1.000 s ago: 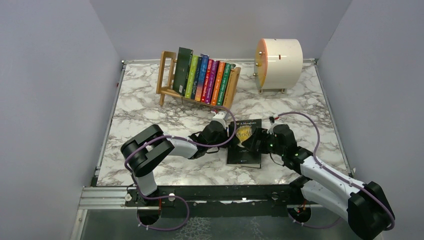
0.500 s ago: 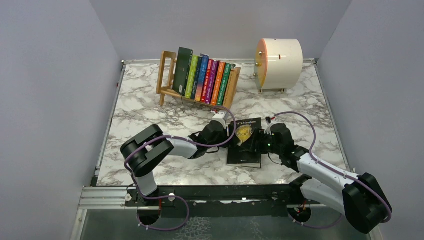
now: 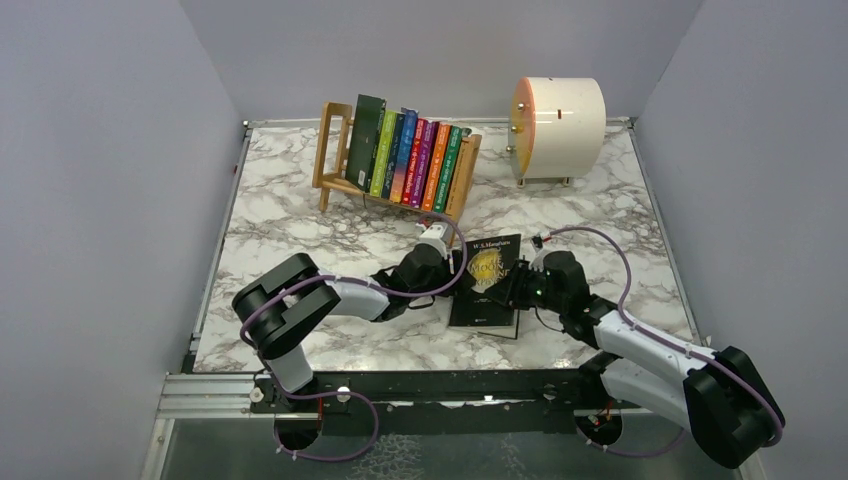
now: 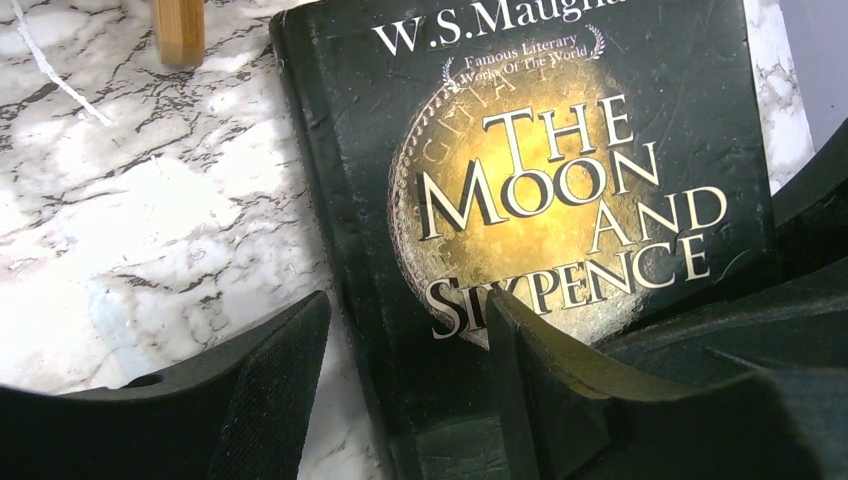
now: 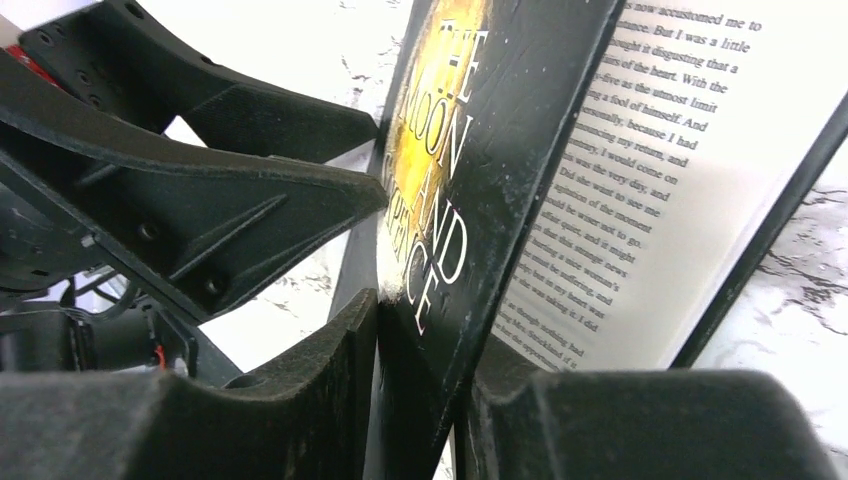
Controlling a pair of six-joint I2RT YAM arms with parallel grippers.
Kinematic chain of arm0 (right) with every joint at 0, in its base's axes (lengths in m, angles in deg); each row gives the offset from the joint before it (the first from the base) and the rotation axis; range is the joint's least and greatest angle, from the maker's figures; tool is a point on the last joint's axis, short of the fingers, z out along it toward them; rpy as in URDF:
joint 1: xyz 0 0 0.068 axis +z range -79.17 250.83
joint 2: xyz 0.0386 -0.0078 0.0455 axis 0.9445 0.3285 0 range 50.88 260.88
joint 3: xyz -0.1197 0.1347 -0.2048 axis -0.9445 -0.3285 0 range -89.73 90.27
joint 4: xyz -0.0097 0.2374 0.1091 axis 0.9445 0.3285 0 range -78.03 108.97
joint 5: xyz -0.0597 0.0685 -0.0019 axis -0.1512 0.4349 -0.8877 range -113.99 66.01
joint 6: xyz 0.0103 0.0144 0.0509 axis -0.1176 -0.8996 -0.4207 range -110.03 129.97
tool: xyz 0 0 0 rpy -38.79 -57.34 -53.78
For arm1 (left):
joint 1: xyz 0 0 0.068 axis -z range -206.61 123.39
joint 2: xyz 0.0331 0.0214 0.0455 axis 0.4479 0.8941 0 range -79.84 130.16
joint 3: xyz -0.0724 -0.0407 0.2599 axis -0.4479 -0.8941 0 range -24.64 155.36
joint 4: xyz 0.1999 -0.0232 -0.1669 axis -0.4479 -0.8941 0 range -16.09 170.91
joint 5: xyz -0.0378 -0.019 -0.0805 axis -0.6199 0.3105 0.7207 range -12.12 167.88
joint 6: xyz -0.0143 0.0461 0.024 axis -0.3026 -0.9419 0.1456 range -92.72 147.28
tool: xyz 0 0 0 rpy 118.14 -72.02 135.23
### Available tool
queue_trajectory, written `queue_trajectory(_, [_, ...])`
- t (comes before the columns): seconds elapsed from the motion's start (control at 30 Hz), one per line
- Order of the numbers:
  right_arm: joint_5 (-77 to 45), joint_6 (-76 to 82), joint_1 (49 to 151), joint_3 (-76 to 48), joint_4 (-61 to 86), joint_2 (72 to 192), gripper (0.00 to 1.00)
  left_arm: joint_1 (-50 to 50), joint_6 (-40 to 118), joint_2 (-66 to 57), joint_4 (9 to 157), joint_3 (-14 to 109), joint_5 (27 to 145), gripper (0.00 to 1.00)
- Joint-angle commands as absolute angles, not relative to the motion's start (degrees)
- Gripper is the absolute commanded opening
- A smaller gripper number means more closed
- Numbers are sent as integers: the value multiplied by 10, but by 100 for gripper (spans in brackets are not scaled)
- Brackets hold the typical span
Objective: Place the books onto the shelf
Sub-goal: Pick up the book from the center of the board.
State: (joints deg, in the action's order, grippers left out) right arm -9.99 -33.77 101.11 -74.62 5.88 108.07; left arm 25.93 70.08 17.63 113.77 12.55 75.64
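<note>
A black book (image 3: 483,285), "The Moon and Sixpence" (image 4: 560,180), lies in the middle of the table. Its front cover (image 5: 490,130) is lifted off the printed pages (image 5: 640,190). My right gripper (image 5: 420,350) is shut on that cover's edge, coming in from the book's right side (image 3: 516,287). My left gripper (image 4: 408,310) stands open astride the spine edge, with one finger (image 4: 270,390) over the marble and the other (image 4: 560,390) over the cover. In the top view the left gripper (image 3: 450,272) sits at the book's left side. Several bright books (image 3: 410,160) stand upright in the wooden shelf (image 3: 332,150) at the back.
A cream cylindrical drum (image 3: 558,125) stands at the back right. Grey walls close in the marble table (image 3: 300,230) on three sides. A wooden foot of the shelf (image 4: 180,30) shows at the top of the left wrist view.
My right gripper has closed onto the book's front cover and raised it. The book has swung slightly to the left. The left arm has shifted a little.
</note>
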Motion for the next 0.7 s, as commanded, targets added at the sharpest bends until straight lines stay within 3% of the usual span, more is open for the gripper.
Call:
queue_trajectory(0.0, [-73,-341,1016,-753,-2,1070,25,267,699,162,1122,108,748,52])
queue_trajectory(0.1, [-72,-343,1016,-757,-7,1070,24,267,701,165,1127,105,750,51])
queue_trajectory(0.4, [-87,-345,1016,-760,8,1039,2,267,709,106,1127,68,713,50])
queue_trajectory(0.67, [-80,-325,1015,-811,-41,979,1,267,715,-3,1126,17,669,50])
